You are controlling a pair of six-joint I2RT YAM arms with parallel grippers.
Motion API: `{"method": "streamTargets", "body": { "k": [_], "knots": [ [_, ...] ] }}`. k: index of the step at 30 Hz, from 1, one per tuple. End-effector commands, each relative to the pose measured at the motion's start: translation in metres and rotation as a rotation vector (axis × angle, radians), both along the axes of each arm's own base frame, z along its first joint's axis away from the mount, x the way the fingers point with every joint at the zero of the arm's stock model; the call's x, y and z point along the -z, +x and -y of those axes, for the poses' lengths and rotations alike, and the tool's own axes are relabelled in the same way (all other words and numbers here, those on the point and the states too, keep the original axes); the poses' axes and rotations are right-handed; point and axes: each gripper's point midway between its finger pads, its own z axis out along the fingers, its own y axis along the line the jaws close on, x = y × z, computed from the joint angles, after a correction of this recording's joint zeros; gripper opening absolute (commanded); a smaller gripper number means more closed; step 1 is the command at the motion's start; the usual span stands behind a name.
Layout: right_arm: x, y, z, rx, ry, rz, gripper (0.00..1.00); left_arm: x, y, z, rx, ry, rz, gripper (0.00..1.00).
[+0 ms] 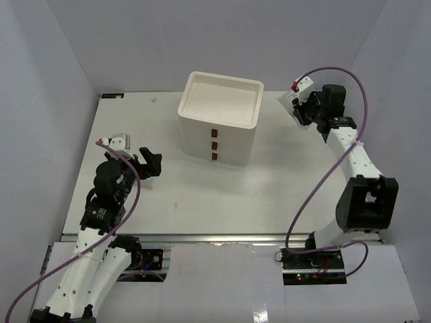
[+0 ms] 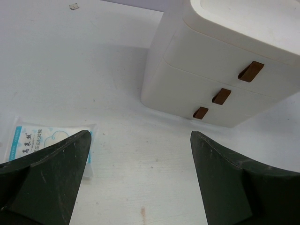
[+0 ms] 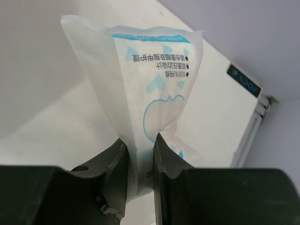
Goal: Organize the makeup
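My right gripper [image 3: 140, 151] is shut on a flat white sachet with blue print [image 3: 150, 79], pinching its lower part so that it stands up crumpled between the fingers. In the top view this gripper [image 1: 295, 109] is held up in the air, right of the box at the table's back right. My left gripper [image 2: 139, 137] is open and empty, high over the table; in the top view it [image 1: 150, 165] is left of the box. A second sachet [image 2: 44, 140] lies flat on the table just left of the left finger. Sponges, tube and bottle are out of view.
The big cream three-drawer box [image 1: 219, 118] with brown handles [image 2: 221, 96] stands at the table's middle back, drawers shut, its top a shallow tray. A small scrap [image 2: 74, 6] lies on the table at the far left. Grey walls enclose the table.
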Motion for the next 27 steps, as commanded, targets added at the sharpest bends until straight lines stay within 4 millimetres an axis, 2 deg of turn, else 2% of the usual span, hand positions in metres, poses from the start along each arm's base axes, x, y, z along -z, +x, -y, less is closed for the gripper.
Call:
{"method": "streamTargets", "body": {
  "k": [1,2,6,8,10,12,15,21,22,23,25,27],
  "knots": [
    [-0.062,-0.054,-0.062,-0.189,0.245,0.068,0.08,0.000,-0.004,0.003,0.021,-0.013,0.006,0.98],
    [-0.079,-0.062,-0.067,-0.207,0.260,0.100,0.08,0.000,-0.004,0.003,0.022,-0.013,0.007,0.98],
    [-0.121,-0.086,-0.098,-0.310,0.348,0.130,0.09,-0.001,-0.005,0.003,0.024,-0.016,0.011,0.98],
    [-0.135,-0.094,-0.120,-0.354,0.392,0.105,0.10,-0.001,-0.005,0.004,0.025,-0.016,0.011,0.98],
    [-0.142,-0.094,-0.130,-0.350,0.437,0.085,0.11,-0.001,-0.005,0.003,0.023,-0.018,0.010,0.98],
    [-0.150,-0.094,-0.153,-0.372,0.527,0.041,0.12,0.000,-0.004,0.004,0.023,-0.018,0.007,0.98],
    [-0.155,-0.083,-0.170,-0.354,0.654,-0.033,0.14,0.001,-0.004,0.003,0.021,-0.015,0.005,0.98],
    [-0.161,-0.053,-0.182,-0.256,0.840,-0.121,0.24,0.002,-0.003,0.002,0.013,-0.012,0.001,0.98],
    [-0.158,-0.052,-0.183,-0.243,0.858,-0.145,0.28,0.003,-0.003,0.002,0.011,-0.011,0.000,0.98],
    [-0.156,-0.048,-0.185,-0.233,0.875,-0.161,0.38,0.003,-0.003,0.001,0.010,-0.011,-0.001,0.98],
    [-0.161,-0.041,-0.186,-0.232,0.896,-0.147,0.51,0.004,-0.002,0.001,0.008,-0.009,-0.005,0.98],
    [-0.164,-0.037,-0.186,-0.231,0.898,-0.138,0.57,0.005,-0.002,0.001,0.007,-0.008,-0.008,0.98]
  ]
}}
